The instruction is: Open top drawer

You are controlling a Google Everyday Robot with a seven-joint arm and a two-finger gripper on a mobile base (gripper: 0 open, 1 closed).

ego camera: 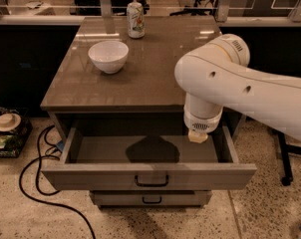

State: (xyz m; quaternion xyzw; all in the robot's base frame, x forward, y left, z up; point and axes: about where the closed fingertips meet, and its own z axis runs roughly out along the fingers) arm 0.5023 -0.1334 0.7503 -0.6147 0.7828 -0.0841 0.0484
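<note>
The tool (198,136) points straight down beneath the bent white arm (250,91).

Drawers: 2. The top drawer (90,176) is pulled out beneath the gripper (198,136), which hangs over its right rear corner; one lower drawer (115,198) sits under it.
Black handles (151,181): 2.
Table (155,78): 1.
White bowl (108,56): 1, left of the jaws and beyond them.
Can (135,19): 1, farther back.
</note>
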